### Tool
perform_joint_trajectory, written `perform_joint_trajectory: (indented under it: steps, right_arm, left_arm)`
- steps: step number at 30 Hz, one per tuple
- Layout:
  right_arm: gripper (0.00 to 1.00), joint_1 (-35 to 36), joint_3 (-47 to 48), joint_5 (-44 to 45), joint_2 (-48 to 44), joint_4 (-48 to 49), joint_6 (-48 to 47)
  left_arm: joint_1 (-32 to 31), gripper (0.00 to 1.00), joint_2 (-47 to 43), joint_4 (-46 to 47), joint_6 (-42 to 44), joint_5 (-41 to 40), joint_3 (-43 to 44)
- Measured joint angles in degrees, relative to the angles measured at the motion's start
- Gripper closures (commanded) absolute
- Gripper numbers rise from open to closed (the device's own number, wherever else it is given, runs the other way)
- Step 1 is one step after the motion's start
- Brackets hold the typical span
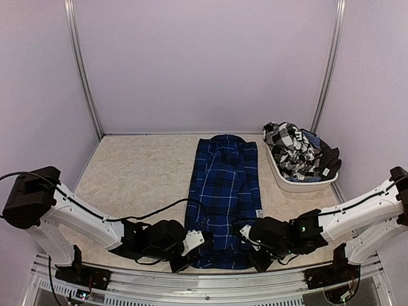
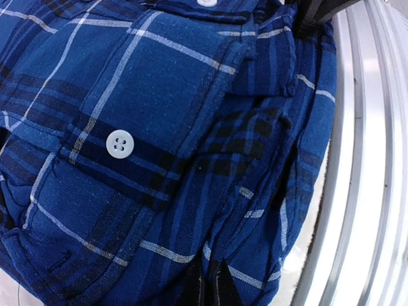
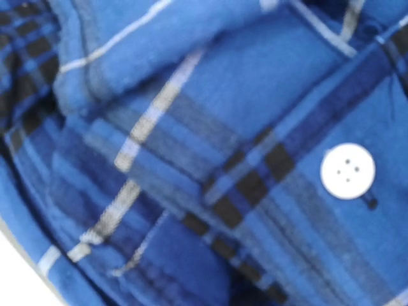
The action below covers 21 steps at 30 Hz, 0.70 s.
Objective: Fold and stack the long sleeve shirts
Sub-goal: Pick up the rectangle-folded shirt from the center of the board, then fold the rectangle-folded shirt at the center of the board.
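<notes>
I'm gripping with the left pincer (image 1: 194,242), clenched on the near left corner of the blue shirt (image 1: 223,191). In its wrist view the plaid is bunching right up against the fingers (image 2: 220,290). The shirt is lying as a long strip on the desk (image 1: 140,178), stretching away from both pincers toward the far wall. The right pincer (image 1: 247,234) is clenched on the near right corner, with cloth filling its wrist view. Beyond it, to its right, the checked shirt (image 1: 290,150) is sitting crumpled in the basket (image 1: 299,186). I'm judging the step to be folding the near end over. To do it well, I'm planning on lifting both corners level, holding the hem taut between them, and carrying it straight away so the edges line up.
</notes>
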Motion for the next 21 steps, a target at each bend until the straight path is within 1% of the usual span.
perform_joint_trajectory:
  steps: [3, 8, 13, 15, 17, 19, 21]
  right_arm:
    - [1.00, 0.83, -0.39, -1.79, -2.64, -1.73, 1.33]
    - [1.00, 2.38, -0.68, -6.84, -8.92, -5.14, 4.44]
    - [1.00, 2.60, 0.33, -10.58, -13.90, -9.90, 6.27]
    - [1.00, 2.32, 2.67, -10.84, -14.82, -12.98, 6.23]
    - [1.00, 1.44, 5.33, -10.88, -14.95, -14.97, 5.92]
    - [1.00, -0.39, 7.61, -11.17, -14.91, -16.46, 5.38]
    - [1.00, -3.93, 10.21, -11.39, -14.53, -18.32, 4.13]
  left_arm:
    - [-0.57, 1.00, -0.57, -3.72, -1.44, 3.04, 1.40]
    - [-3.67, 1.00, -0.92, -14.97, -5.05, 8.02, 6.67]
    - [-5.97, 1.00, -2.75, -21.27, -7.63, 11.72, 9.79]
    - [-4.90, 1.00, -4.79, -23.61, -7.63, 13.49, 11.08]
    - [-2.54, 1.00, -6.60, -25.16, -7.28, 15.39, 12.26]
    - [1.33, 1.00, -8.33, -26.29, -6.43, 17.79, 13.77]
    - [5.49, 1.00, -9.44, -27.08, -5.29, 19.71, 15.78]
